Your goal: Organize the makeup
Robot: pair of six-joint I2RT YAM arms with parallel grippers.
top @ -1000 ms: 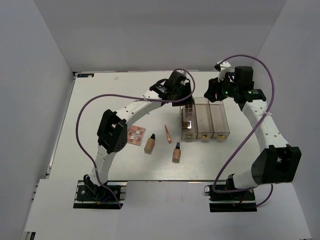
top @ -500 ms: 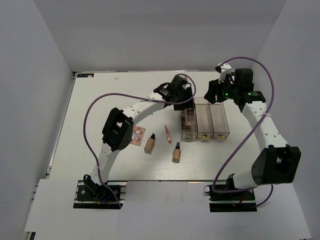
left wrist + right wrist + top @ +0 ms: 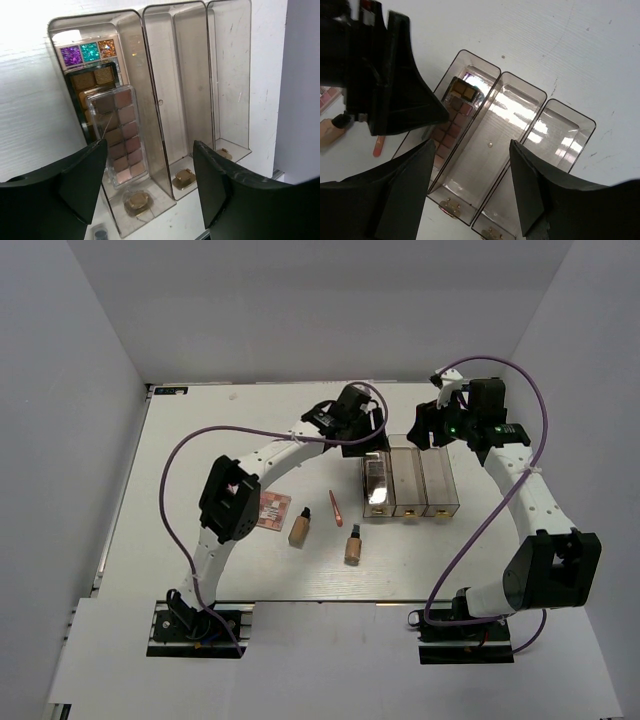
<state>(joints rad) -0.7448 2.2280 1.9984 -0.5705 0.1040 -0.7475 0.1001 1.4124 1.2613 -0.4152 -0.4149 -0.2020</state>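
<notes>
A clear three-compartment box (image 3: 440, 483) stands right of the table's middle. Its left compartment holds a pink-brown palette (image 3: 120, 135) leaning over a multicolour palette (image 3: 90, 52). The pink-brown palette (image 3: 452, 120) also shows in the right wrist view. My left gripper (image 3: 150, 150) hovers open at the box's far left end, holding nothing. My right gripper (image 3: 471, 145) is open above the far end of the middle compartment (image 3: 490, 145), empty. On the table lie another palette (image 3: 272, 510), two beige bottles (image 3: 299, 528) (image 3: 353, 545) and a thin pink stick (image 3: 336, 507).
The middle and right compartments (image 3: 230, 80) of the box are empty. Grey walls close in the white table (image 3: 200, 450) on three sides. Purple cables (image 3: 175, 470) loop over both arms.
My left gripper has opened wider and drawn back slightly from the palette, which now rests in the left compartment. My right gripper has opened a little.
</notes>
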